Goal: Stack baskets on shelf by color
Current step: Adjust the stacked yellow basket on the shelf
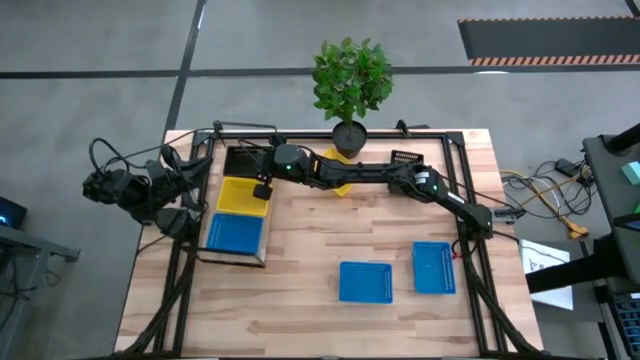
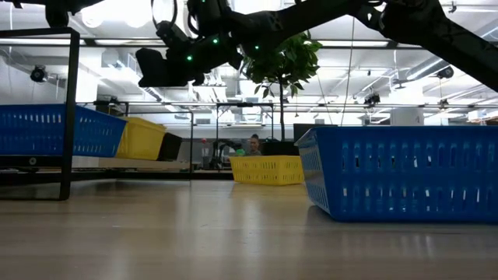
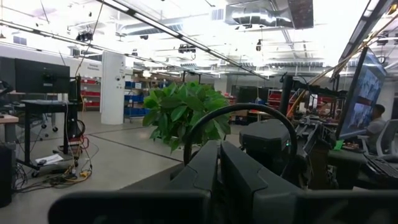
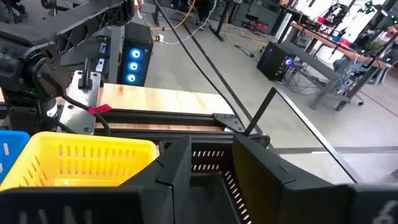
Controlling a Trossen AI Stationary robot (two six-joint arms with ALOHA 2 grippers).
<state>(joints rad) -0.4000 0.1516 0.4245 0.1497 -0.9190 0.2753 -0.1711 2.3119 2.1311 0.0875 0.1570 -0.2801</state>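
The shelf [image 1: 262, 258] stands at the table's left with a black basket [image 1: 238, 160], a yellow basket [image 1: 243, 197] and a blue basket [image 1: 235, 233] in a row on it. My right gripper [image 4: 211, 146] reaches level across the table to the black basket [image 4: 211, 169] and is open, one finger on each side of its mesh wall. Two blue baskets [image 1: 365, 282] [image 1: 433, 267], a yellow basket [image 1: 342, 186] under my right arm and a black basket [image 1: 405, 158] lie on the tabletop. My left gripper [image 3: 219, 171] is shut, folded back at the table's left edge. My right gripper has its fingers [image 4: 174, 165] on either side of the near wall [image 4: 211, 169] of the black basket on the shelf, coming level from the table's right. A gap shows between the fingers. I cannot tell whether they touch the wall.
A potted plant [image 1: 350, 80] stands at the far edge, close behind my right arm. The black metal frame [image 1: 455, 140] runs around the table. One blue basket [image 2: 401, 171] lies close to the low camera. Bare planks lie at the table's middle and near left.
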